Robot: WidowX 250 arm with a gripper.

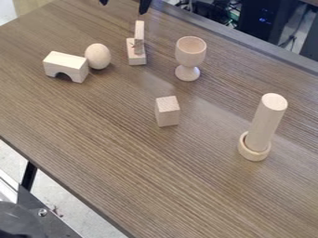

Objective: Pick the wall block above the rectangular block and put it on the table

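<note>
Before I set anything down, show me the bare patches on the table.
The widest bare patch of table runs from the lone block toward the near edge; another lies between that block and the arch. Crowded around the stacked blocks: egg and arch on one side, goblet on the other.

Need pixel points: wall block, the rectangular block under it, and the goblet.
Wall block (139, 33): camera view, upper part of its upright side.
Rectangular block (137, 60): camera view, near end, just in front of the wall block.
Goblet (190, 52): camera view, outer wall of the cup.
</note>
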